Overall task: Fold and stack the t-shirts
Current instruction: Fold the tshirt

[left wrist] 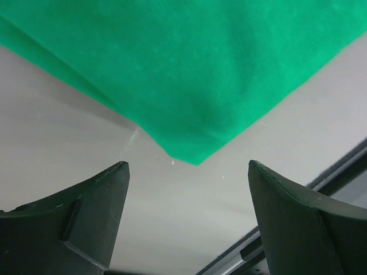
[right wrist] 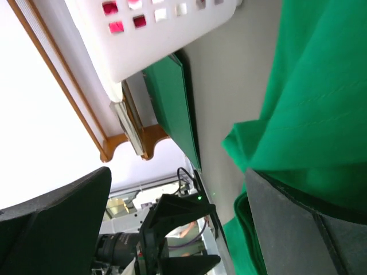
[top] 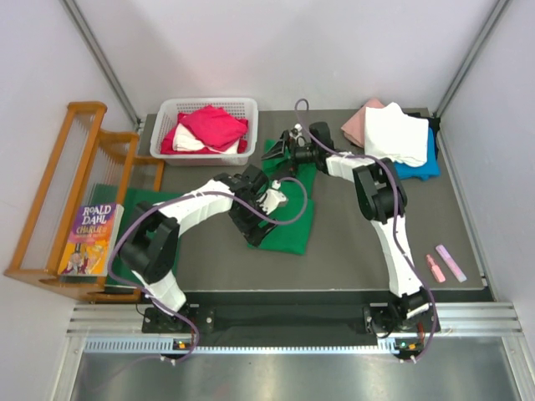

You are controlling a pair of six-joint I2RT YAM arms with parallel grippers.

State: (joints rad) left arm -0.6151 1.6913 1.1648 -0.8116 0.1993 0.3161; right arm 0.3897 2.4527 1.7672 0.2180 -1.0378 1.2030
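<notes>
Folding is under way on the green tee (top: 288,238), spread at mid-table. The left gripper (left wrist: 186,166) hovers wide open over a corner. The right gripper (right wrist: 178,171) also gapes, holding nothing, cloth against one finger. Next, probably, both must pinch an edge.

Top view. Basket (top: 205,103) sits upper left of centre, with loose tees (top: 213,125) in it. Spread tee (top: 292,225) lies at centre, just below and right of the basket. Folded tee stack (top: 393,134) upper right. Rack (top: 58,184) along the left edge, mat (top: 142,199) beside it. Book (top: 88,238) lower left, overlapping the mat. Two small bars (top: 445,263) lower right.
</notes>
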